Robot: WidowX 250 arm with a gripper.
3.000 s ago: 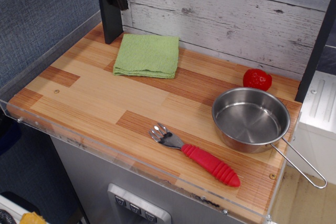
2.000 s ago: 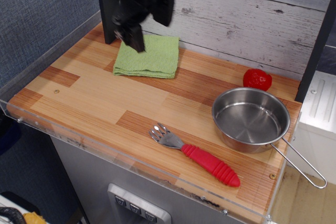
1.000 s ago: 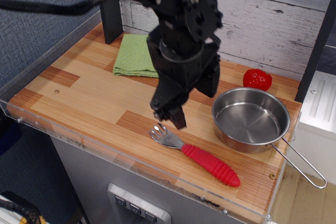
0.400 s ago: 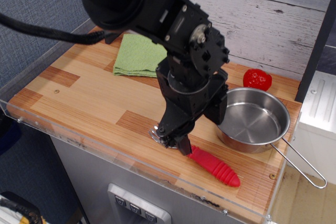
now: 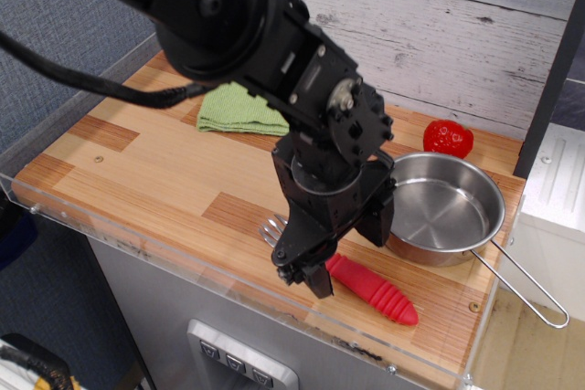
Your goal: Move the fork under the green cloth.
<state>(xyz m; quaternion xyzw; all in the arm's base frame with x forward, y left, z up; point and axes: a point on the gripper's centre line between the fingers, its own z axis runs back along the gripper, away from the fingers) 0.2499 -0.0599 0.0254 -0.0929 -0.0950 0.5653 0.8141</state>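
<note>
Black robot gripper [image 5: 306,273] lowered onto the small red-handled fork [image 5: 370,287] at the front edge of the striped wooden counter [image 5: 155,166].

The fork's silver tines are partly hidden behind the gripper; whether the jaws are closed on it cannot be told. The light green folded cloth [image 5: 228,111] is seen at the rear, well apart from the fork, partly covered by the arm. A round steel pan [image 5: 448,212] is placed just beside the gripper, with a red strawberry-like object [image 5: 448,138] behind it.

One fork [image 5: 366,286] with a red handle, one green cloth [image 5: 234,111], one steel pan [image 5: 446,213] with a long wire handle, one red strawberry-like toy [image 5: 448,137], and one robot gripper [image 5: 305,273] on the wooden table [image 5: 137,166]
</note>
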